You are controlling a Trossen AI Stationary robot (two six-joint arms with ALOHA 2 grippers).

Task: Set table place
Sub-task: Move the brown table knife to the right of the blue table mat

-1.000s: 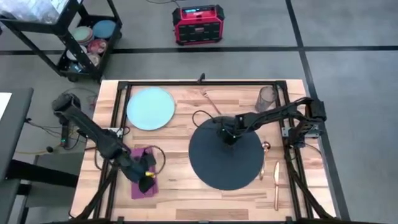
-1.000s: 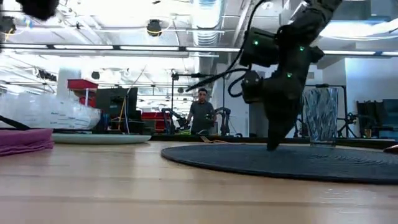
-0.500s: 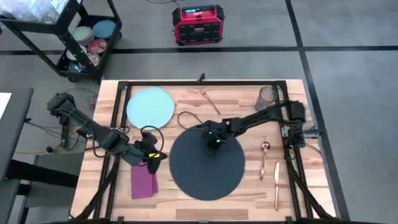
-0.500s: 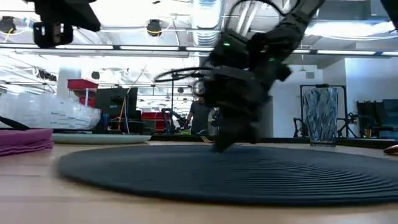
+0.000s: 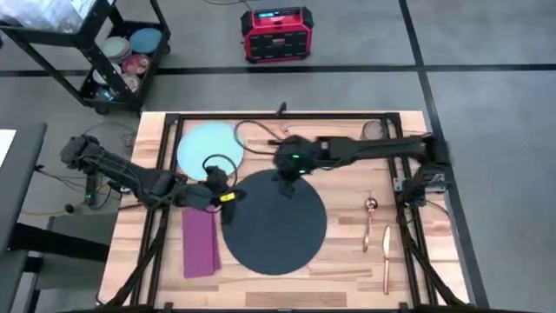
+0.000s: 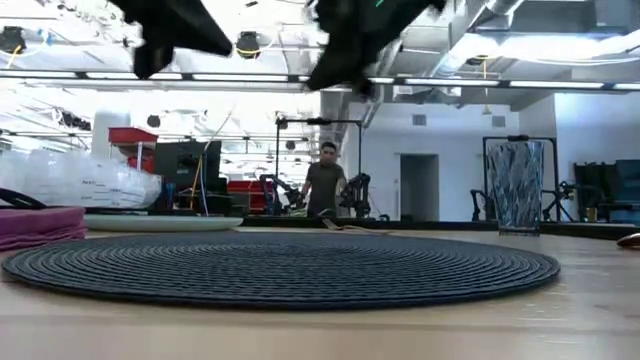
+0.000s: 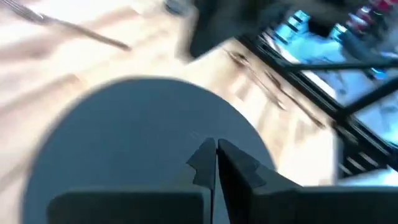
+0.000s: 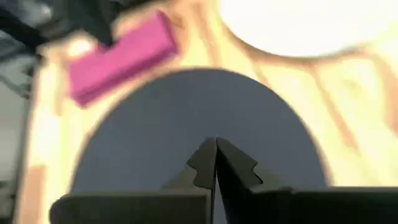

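Both grippers, left point(image 5: 224, 193) and right point(image 5: 287, 171), hovered with fingers pressed together, empty, above the mat point(image 5: 274, 222), probably because it lay centred for the plate point(image 5: 209, 149).

One dark round mat point(image 5: 274, 223), one pale blue plate point(image 5: 207, 148), one magenta napkin point(image 5: 200, 243) and one smoky glass tumbler point(image 6: 515, 186) are lying or standing on the single light-wood table point(image 5: 347, 261). Copper cutlery is numbering three pieces: a fork point(image 5: 292, 137), a spoon point(image 5: 369, 222) and a knife point(image 5: 387, 257). Two dark arms are reaching over the tabletop, each carrying one gripper, the left gripper point(image 5: 228, 195) and the right gripper point(image 5: 287, 170), and one person point(image 6: 325, 182) is standing in the room behind.
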